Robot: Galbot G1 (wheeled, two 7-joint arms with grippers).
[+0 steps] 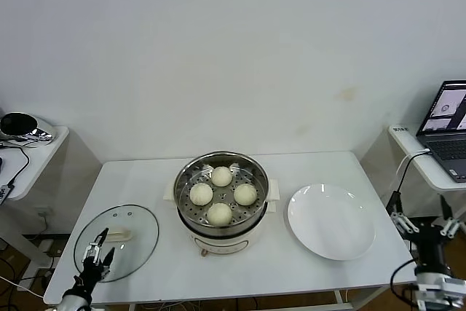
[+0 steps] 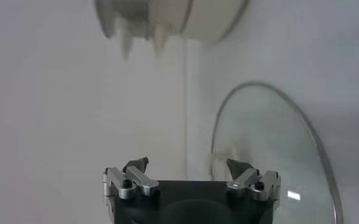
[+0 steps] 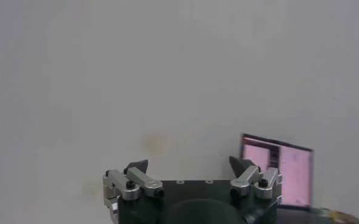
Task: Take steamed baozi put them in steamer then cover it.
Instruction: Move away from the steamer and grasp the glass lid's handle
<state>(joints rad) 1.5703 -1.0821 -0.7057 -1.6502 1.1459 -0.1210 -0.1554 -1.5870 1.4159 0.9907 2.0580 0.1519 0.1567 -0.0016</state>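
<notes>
Steamed baozi (image 1: 221,194), all four, already sat in the steamer (image 1: 220,209). Cover (image 1: 116,241) lay left of steamer, ready for pickup; I had left gripper (image 1: 96,253) spread over it, empty. Right gripper (image 1: 426,223) parked far right, spread wide.

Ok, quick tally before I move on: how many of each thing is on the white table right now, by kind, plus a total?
Steamed baozi, all in the steamer: 4
Steamer: 1
Cover, lying flat on the table left of the steamer: 1
White plate, nothing on it, right of the steamer: 1
Total: 7
</notes>
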